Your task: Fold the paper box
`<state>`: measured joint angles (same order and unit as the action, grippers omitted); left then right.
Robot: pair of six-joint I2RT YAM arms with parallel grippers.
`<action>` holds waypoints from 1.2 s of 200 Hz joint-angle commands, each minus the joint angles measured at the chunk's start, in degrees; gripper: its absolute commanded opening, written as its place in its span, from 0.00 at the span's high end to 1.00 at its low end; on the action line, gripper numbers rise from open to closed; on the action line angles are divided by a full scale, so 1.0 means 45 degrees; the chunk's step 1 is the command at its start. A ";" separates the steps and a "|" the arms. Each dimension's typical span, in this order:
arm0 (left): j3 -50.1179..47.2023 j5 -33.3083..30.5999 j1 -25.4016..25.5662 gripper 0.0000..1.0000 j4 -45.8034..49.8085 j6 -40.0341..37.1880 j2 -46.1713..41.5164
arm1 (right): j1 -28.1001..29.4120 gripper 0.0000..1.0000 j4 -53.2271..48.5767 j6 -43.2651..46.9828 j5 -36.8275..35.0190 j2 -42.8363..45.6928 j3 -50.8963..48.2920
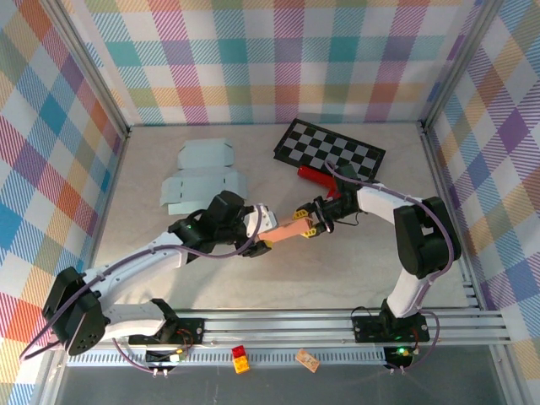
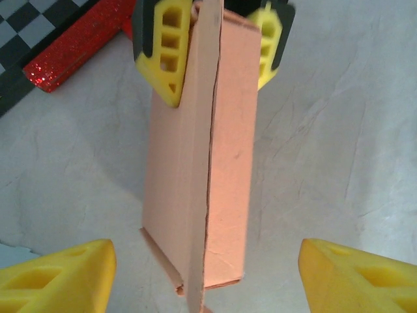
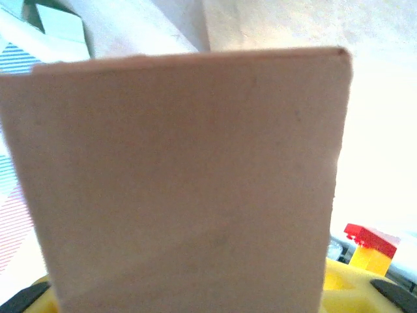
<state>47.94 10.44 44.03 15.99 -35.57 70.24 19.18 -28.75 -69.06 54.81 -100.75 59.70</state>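
A pink paper box, partly folded and flattish, hangs just above the table at mid-centre. My right gripper is shut on its right end. In the left wrist view the box stands edge-on, with the right gripper clamped on its far end. My left gripper is open, and its yellow fingers stand well apart on either side of the box's near end without touching it. From above, the left gripper straddles the box's left end. In the right wrist view a box panel hides most of the fingers.
A black-and-white checkerboard lies at the back, with a red glittery bar at its near edge. Flat light-blue box blanks lie at the back left. A red-and-yellow brick and a small brown piece sit on the front rail.
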 commanded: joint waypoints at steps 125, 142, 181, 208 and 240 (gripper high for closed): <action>0.0482 -0.1550 0.1038 0.27 -0.1028 -0.1214 0.2063 | 0.0015 0.65 0.1700 -0.4769 0.1706 0.0355 -0.2005; 0.0487 -0.1695 0.1064 0.28 -0.1195 -0.1313 0.2285 | 0.0013 0.65 0.1565 -0.4793 0.1666 0.0349 -0.2106; 0.0747 -0.1873 0.1067 0.33 -0.1326 -0.1436 0.2802 | -0.0004 0.60 0.1757 -0.4931 0.1555 0.0002 -0.2582; 0.0951 -0.1748 0.1050 0.40 -0.1254 -0.1414 0.3067 | -0.0069 0.52 0.1547 -0.4691 0.1373 -0.0170 -0.2679; 0.1163 -0.1405 0.1037 0.45 -0.1012 -0.1281 0.3423 | -0.0477 0.41 0.0891 -0.4122 0.0945 -0.0055 -0.2578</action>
<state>51.03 3.53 48.62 12.27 -41.45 84.47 17.82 -19.86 -89.30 60.80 -100.16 48.82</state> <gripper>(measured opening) 0.555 0.559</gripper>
